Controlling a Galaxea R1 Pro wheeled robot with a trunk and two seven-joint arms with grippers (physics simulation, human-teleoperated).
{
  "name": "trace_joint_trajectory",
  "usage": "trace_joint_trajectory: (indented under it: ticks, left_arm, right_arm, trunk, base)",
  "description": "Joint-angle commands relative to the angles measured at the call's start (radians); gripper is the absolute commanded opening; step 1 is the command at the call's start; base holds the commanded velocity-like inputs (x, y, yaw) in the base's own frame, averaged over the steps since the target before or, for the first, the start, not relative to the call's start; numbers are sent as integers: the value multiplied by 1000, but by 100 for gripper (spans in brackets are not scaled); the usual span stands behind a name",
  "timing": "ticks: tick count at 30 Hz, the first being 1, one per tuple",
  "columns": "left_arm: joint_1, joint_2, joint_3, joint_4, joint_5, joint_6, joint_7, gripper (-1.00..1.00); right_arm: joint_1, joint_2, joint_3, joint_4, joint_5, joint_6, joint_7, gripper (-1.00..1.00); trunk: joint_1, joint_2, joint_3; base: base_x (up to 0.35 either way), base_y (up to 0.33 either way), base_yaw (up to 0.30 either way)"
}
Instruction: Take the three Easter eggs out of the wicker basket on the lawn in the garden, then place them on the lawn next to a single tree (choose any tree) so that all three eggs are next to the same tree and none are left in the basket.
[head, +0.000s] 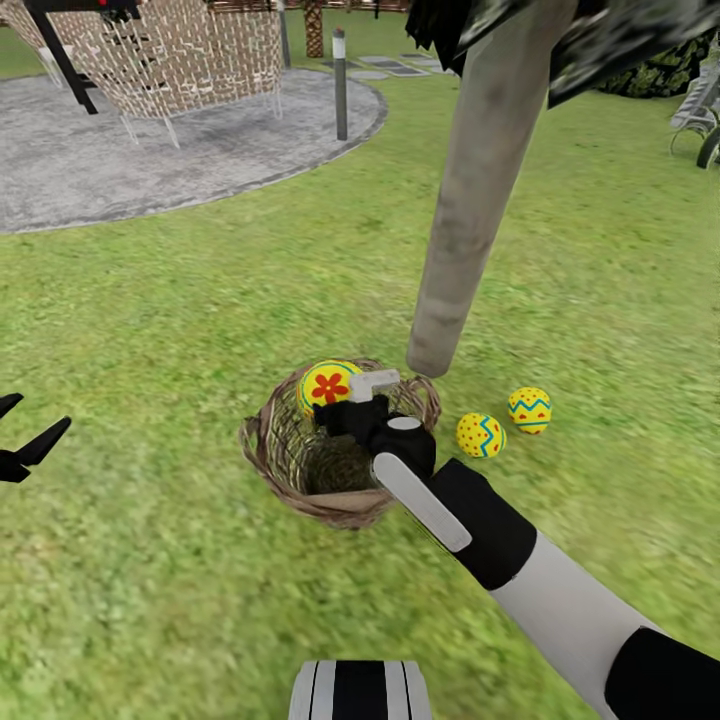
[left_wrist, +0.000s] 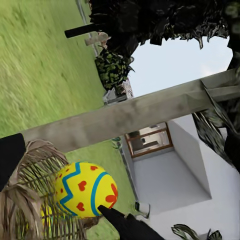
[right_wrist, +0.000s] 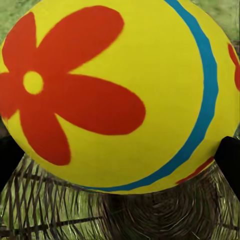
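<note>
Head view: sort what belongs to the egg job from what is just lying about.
Job: flower egg between the right end effector's fingers over the basket; two eggs on the grass; tree trunk.
Lying about: paved patch, post, wicker chairs.

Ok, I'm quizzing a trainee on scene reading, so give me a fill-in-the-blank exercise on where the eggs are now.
1. ____ eggs lie on the lawn beside the tree trunk.
2. The right claw holds the last egg over the ____.
3. That egg's face shows a red ____.

Missing words: two; wicker basket; flower.
</note>
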Motion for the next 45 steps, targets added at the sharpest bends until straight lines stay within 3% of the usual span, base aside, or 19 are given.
trace_joint_trajectory:
  ticks: [1, 4, 11, 12, 13, 15, 16, 18, 19, 20, 23, 24, 26, 28, 35, 39, 45]
  left_arm:
    - [-1, 0, 0, 0, -3, 4, -4, 100]
    - [-1, -2, -2, 0, -4, 2, -4, 100]
    - [-1, -2, -2, 0, -4, 2, -4, 100]
    - [-1, -2, -2, 0, -4, 2, -4, 100]
    - [-1, -2, -1, 1, -4, 2, -4, 100]
    - [-1, -2, -1, 2, -4, 2, -4, 100]
    - [-1, -2, -1, 1, -4, 2, -4, 100]
    - [-1, -2, -1, 1, -4, 2, -4, 100]
    - [-1, -1, -1, 0, -4, 2, -4, 100]
    - [-1, 0, -1, -1, -4, 2, -4, 100]
    - [-1, -1, -1, -1, -4, 2, -4, 100]
    - [-1, -2, 0, -1, -4, 1, -4, 100]
    - [-1, -6, 1, 0, -4, 0, -5, 100]
    - [-1, -7, 1, 0, -3, -1, -6, 100]
    - [-1, -8, 1, -2, -2, -1, -10, 100]
    - [-1, -8, 1, -4, -2, -1, -10, 100]
    - [-1, -8, 1, -3, -1, -1, -10, 100]
  right_arm:
    - [6, -2, -16, -9, -11, 0, -10, -100]
    - [13, -6, -81, -29, -12, 2, -6, -100]
    - [14, -7, -93, -38, -18, 3, 9, -100]
    - [14, -10, -94, -37, -45, 3, 31, -100]
    - [14, -22, -100, -37, -98, 4, 73, -100]
    - [14, -113, -124, -37, -281, 5, 229, -100]
    - [14, -165, -129, -37, -342, 4, 323, -100]
    - [14, -226, -135, -35, -397, 4, 506, -100]
    - [14, -267, -138, -31, -418, 4, 658, -100]
    - [14, -292, -139, -30, -424, 4, 742, -100]
    - [14, -329, -141, -27, -445, 4, 812, -100]
    - [14, -349, -141, -27, -476, 4, 815, -100]
    - [14, -415, -141, -25, -599, 1, 830, -100]
    - [14, -446, -141, -21, -647, 0, 869, -100]
    - [24, -472, -143, -12, -659, -2, 899, -100]
    - [27, -477, -171, -12, -661, 1, 899, -100]
    - [41, -482, -177, -12, -663, 1, 901, -100]
  trunk:
    - [-1, 0, 3]
    - [-2, 1, 15]
    - [-8, 9, 41]
    - [-12, 16, 44]
    - [-16, 23, 48]
    - [-24, 37, 54]
    - [-27, 44, 57]
    - [-35, 58, 63]
    - [-39, 65, 66]
    - [-43, 72, 69]
    - [-50, 86, 76]
    - [-50, 86, 76]
    - [-50, 86, 76]
    - [-50, 86, 76]
    - [-50, 86, 76]
    - [-50, 86, 76]
    - [-50, 86, 81]
  base:
    - [0, 0, 0]
    - [0, 0, 0]
    - [0, 0, 0]
    - [0, 0, 0]
    - [0, 0, 0]
    - [0, 0, 0]
    - [0, 0, 0]
    - [0, 0, 0]
    - [0, 0, 0]
    - [0, 0, 0]
    - [0, 0, 0]
    - [0, 0, 0]
    - [0, 0, 0]
    - [0, 0, 0]
    - [-10, -33, 0]
    - [-129, -286, -14]
    - [-140, -308, -227]
